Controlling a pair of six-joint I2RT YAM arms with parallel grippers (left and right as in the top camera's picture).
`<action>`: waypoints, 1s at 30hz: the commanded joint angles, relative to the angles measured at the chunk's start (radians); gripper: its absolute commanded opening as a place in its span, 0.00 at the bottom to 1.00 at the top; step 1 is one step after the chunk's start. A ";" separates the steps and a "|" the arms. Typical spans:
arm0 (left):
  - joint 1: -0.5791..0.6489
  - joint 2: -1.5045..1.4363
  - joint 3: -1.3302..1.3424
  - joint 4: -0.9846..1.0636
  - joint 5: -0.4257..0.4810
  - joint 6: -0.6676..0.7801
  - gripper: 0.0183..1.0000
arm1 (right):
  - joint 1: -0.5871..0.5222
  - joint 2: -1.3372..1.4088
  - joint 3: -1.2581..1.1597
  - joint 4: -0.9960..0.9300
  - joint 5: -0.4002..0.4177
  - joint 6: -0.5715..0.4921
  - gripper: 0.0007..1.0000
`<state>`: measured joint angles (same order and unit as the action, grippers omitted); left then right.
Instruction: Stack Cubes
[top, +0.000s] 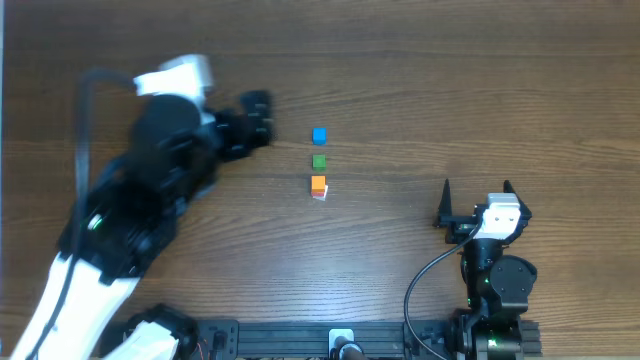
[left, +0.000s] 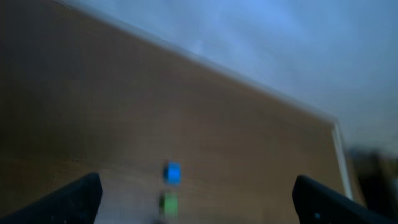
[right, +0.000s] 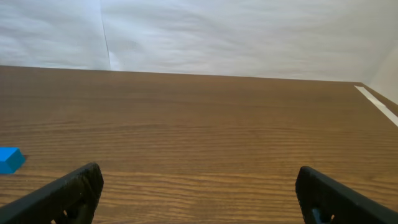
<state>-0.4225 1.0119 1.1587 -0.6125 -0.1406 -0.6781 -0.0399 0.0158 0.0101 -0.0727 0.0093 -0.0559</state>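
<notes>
Right, blue cube (top: 319, 135), green cube (top: 319, 161) and orange cube (top: 318, 184) line the bench near, ahead of the spread-open left gripper (top: 260, 115), right gripper (top: 477, 193) also spread, well apart; probably light, rigid, so pinch flat opposite faces.

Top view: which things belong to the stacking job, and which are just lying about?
Job: blue cube, green cube, orange cube.
Not job: table; pale bit by the orange cube, too small to identify.
</notes>
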 joint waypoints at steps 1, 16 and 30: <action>0.215 -0.197 -0.259 0.172 0.154 0.203 0.96 | -0.005 -0.009 -0.005 -0.003 0.006 0.003 0.99; 0.509 -0.812 -0.817 0.381 0.275 0.499 0.94 | -0.005 -0.009 -0.005 -0.003 0.006 0.003 0.99; 0.510 -0.995 -1.011 0.385 0.370 0.542 0.93 | -0.005 -0.009 -0.005 -0.003 0.006 0.003 0.99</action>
<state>0.0811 0.0425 0.1745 -0.2344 0.1890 -0.1677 -0.0399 0.0158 0.0101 -0.0727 0.0097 -0.0559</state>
